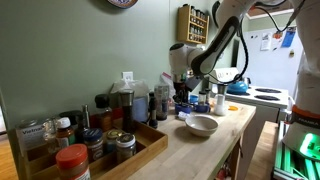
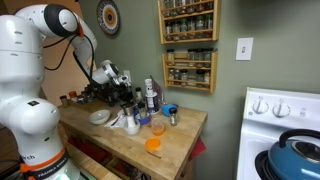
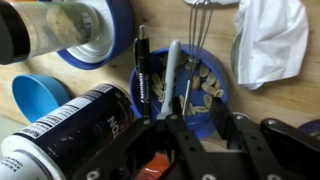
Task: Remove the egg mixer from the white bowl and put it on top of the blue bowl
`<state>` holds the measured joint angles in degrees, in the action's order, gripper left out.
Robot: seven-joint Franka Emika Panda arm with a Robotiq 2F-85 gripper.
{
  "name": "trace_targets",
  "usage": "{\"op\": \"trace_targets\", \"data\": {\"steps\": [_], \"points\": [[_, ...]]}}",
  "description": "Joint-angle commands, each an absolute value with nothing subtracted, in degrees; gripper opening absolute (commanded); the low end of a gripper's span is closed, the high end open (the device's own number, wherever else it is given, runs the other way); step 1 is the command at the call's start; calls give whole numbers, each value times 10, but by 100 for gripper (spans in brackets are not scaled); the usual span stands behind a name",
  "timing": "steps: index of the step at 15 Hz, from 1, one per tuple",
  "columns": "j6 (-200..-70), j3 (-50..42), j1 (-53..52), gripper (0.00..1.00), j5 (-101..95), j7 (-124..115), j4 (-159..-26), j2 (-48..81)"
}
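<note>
In the wrist view the small deep-blue bowl lies right under my gripper and holds pale pieces. A slender pale utensil, the egg mixer, lies across the blue bowl, with thin wires running off past its far rim. A black stick lies beside it. My jaws stand apart with nothing clearly between them. The white bowl sits nearer the counter's edge and also shows in an exterior view. In both exterior views the gripper hangs low over the clutter.
A white cloth, a black can, a light-blue cup and a black-lidded jar crowd the bowl. A wooden tray of jars fills the counter's near end. A blue kettle sits on the stove.
</note>
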<state>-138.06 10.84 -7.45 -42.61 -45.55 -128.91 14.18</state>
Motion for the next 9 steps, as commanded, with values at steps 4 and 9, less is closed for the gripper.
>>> {"op": "trace_targets", "data": {"steps": [4, 9], "points": [[-1503, 87, -67, 91, -323, -374, -1396, -23], [-1581, 83, -65, 100, -258, -248, -1423, -57]]}}
